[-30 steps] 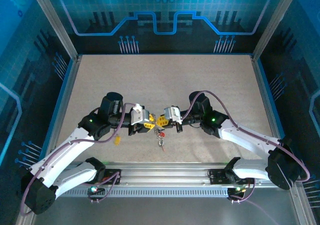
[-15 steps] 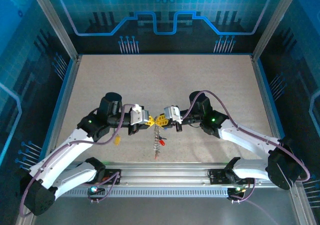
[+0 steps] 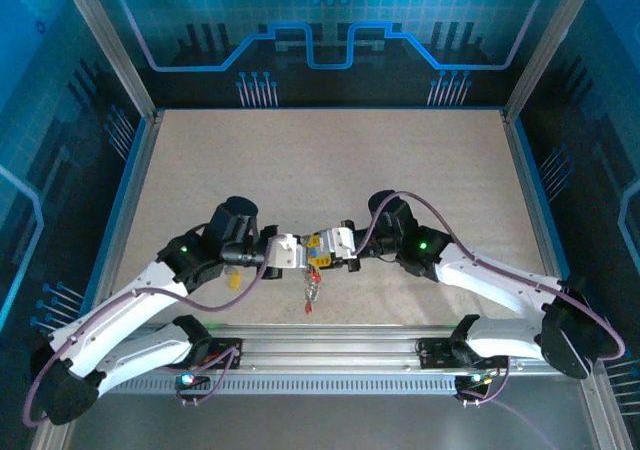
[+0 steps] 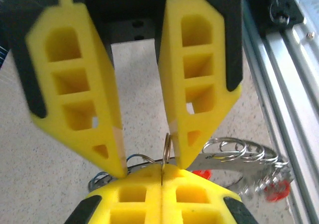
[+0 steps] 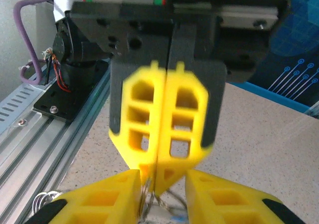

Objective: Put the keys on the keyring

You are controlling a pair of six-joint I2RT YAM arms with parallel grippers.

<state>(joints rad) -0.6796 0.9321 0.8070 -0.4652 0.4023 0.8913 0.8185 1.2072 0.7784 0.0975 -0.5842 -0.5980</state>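
Speckled table (image 3: 330,160), blue walls (image 3: 330,20), keyring (image 3: 312,282) perhaps aloft

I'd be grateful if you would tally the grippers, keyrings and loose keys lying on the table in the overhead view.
Grippers: 2, the left gripper and the right gripper
Keyrings: 1, the keyring hanging at the left gripper
Loose keys on the table: 1, the yellow key
Total: 4

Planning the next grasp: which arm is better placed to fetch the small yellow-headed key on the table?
Right, likely: right gripper stands open; left gripper is shut on the thin metal keyring.
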